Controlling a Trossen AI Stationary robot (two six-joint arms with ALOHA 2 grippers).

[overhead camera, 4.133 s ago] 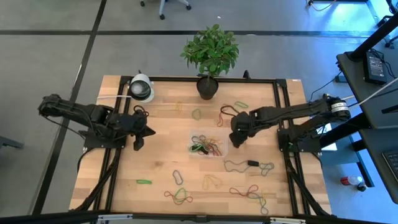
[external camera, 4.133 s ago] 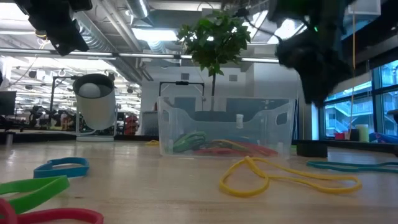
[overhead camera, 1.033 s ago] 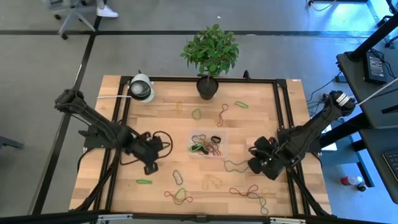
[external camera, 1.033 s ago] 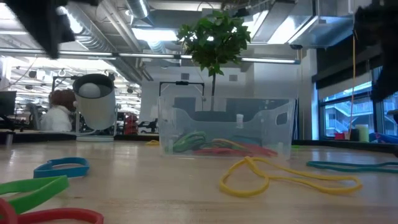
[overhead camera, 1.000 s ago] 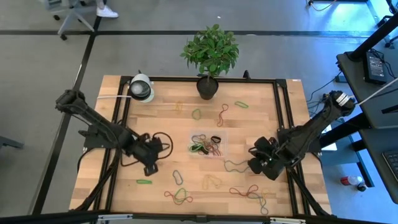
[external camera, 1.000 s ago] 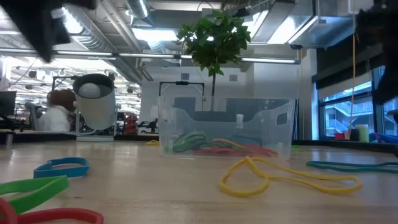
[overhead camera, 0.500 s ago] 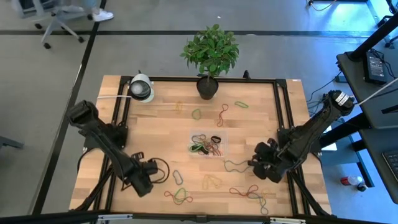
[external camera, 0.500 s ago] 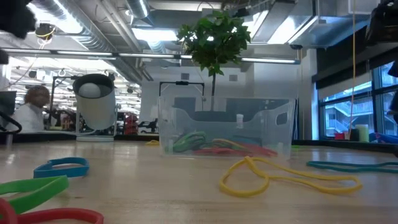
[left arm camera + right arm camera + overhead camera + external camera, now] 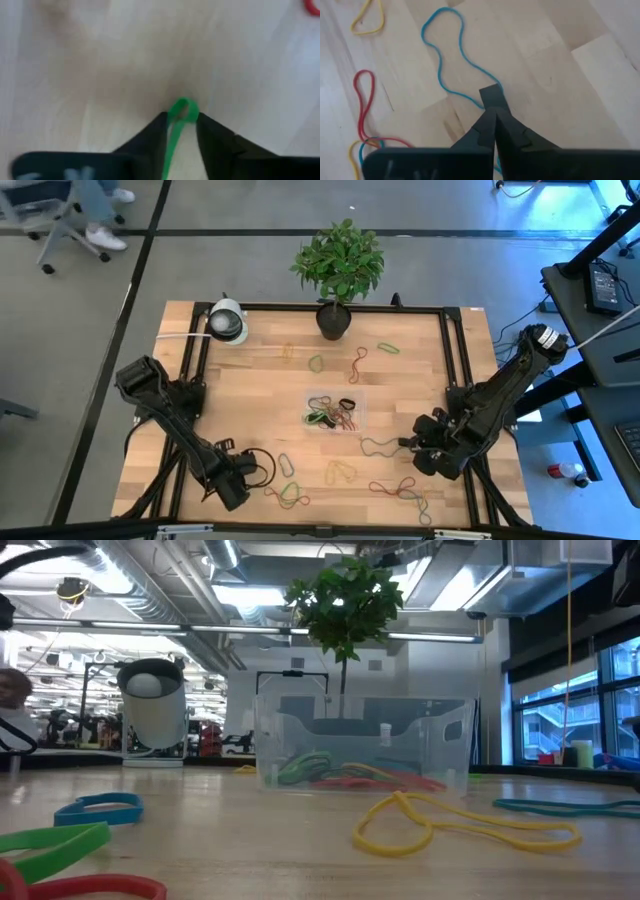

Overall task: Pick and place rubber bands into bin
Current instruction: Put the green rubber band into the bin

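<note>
The left gripper [image 9: 181, 125] sits low at the near left part of the table [image 9: 250, 390], its two dark fingers [image 9: 150, 137] standing slightly apart with a green rubber band [image 9: 179, 120] lying in the gap between them; the loop's end protrudes just past the fingertips, and whether the fingers actually pinch the band cannot be told. In the high view the same gripper [image 9: 238, 477] lies at the table's near left edge, beside a black cable loop [image 9: 262, 465]. The right gripper [image 9: 493, 107] is at the near right side of the table, jaws closed together, tips well above a blue rubber band [image 9: 445, 55] that winds across the wood. A red rubber band [image 9: 362, 102] and a yellow rubber band [image 9: 367, 20] lie apart from it. The bin [image 9: 300, 740] stands at the table's centre, clear-walled, holding a cluster of green and red bands [image 9: 340, 775]. Further loose bands lie scattered over the near half of the table, including a yellow loop [image 9: 440, 825] just in front of the bin in the low view. A potted plant [image 9: 338, 265] and a white lamp occupy the far edge.
</note>
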